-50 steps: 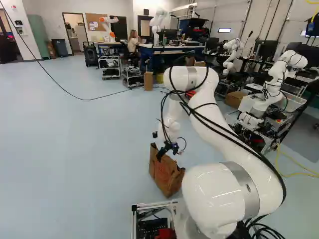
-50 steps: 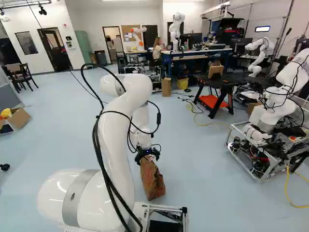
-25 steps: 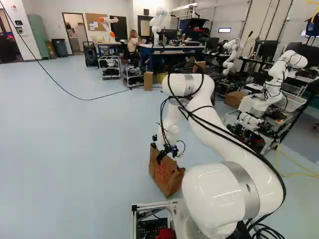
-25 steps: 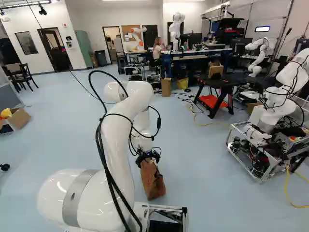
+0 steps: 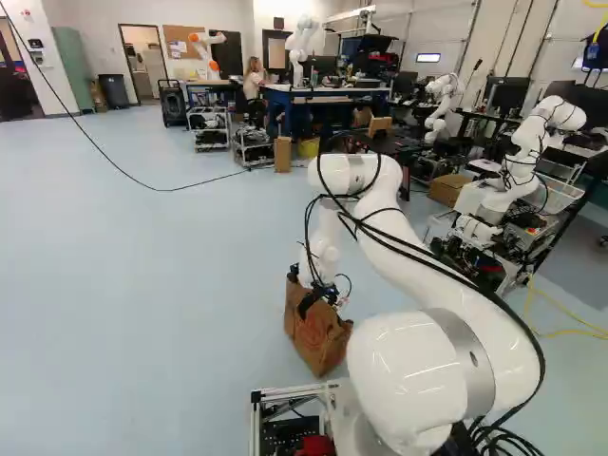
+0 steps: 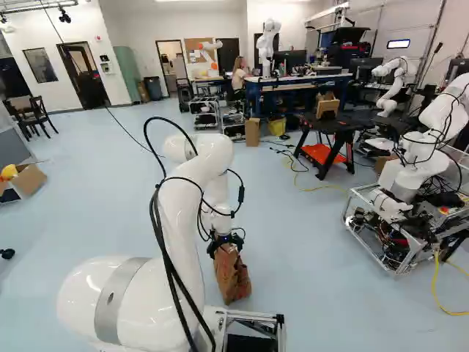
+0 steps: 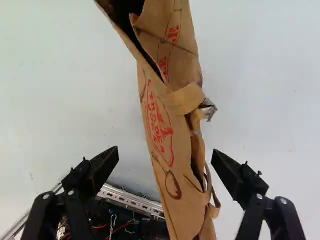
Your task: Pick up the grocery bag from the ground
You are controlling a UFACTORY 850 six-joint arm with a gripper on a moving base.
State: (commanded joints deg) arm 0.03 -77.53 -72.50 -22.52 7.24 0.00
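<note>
At the near edge of the pale blue floor (image 5: 142, 285) sits a metal frame (image 5: 285, 391). Just beyond it, the brown paper grocery bag (image 5: 318, 337) stands on the floor, the gripper (image 6: 226, 248) over its top, fingers wide apart, one at either side, unclamped. Farther off are a black table (image 6: 330, 126), then a blue-framed workbench (image 6: 300, 78) toward the floor's far edge.

1. One paper bag (image 5: 318, 334), 6 o'clock in the left base view.
2. One gripper (image 6: 226, 245), 6 o'clock in the right base view, with two fingers (image 7: 104, 167).
3. One white arm (image 6: 179, 227) in front; beyond, four more: another robot (image 6: 438, 128) at 3 o'clock, one at 2, two near 12.
4. One green cabinet (image 5: 74, 71), 10 o'clock, left base view.
</note>
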